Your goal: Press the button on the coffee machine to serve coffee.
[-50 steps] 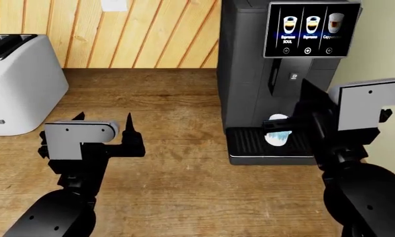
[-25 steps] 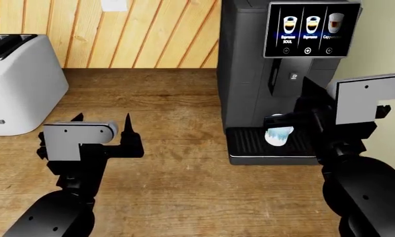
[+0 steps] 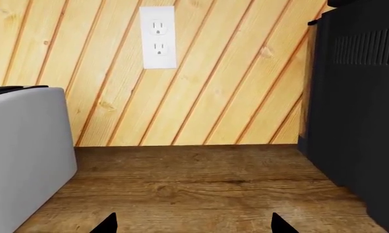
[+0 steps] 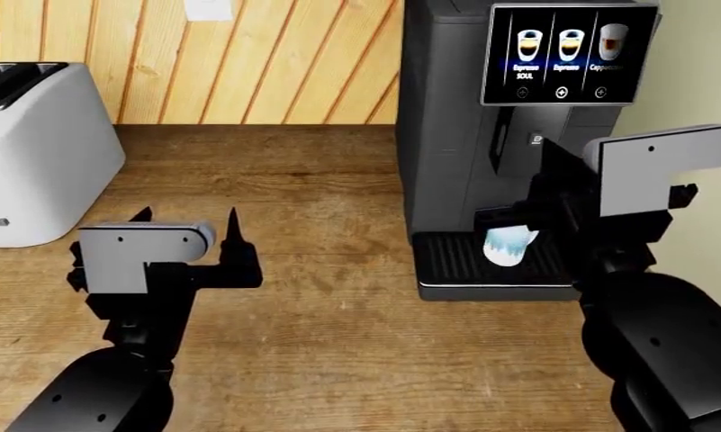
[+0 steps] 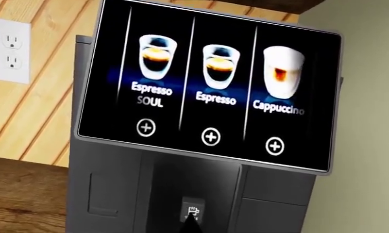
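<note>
The coffee machine (image 4: 456,135) stands at the back right, its lit screen (image 4: 567,54) showing three drink pictures. It fills the right wrist view (image 5: 116,184). The small dark-grey button (image 5: 193,211) with a white cup symbol sits below the screen; in the head view (image 4: 536,139) it shows just beside my right fingers. My right gripper (image 5: 191,225) is shut, its joined tip touching or nearly touching the button's lower edge. In the head view my right gripper (image 4: 545,157) is raised in front of the machine. My left gripper (image 4: 188,218) is open and empty over the counter, as the left wrist view (image 3: 192,228) also shows.
A white mug (image 4: 508,245) stands on the black drip tray (image 4: 450,261). A white toaster (image 4: 30,153) stands at the far left, also in the left wrist view (image 3: 25,155). A wall outlet (image 3: 158,37) is on the wooden wall. A pale wall flanks the machine's right side.
My right gripper has moved slightly up and to the left near button height in front of the machine, uncovering a little more of the mug. The left arm has hardly moved.
</note>
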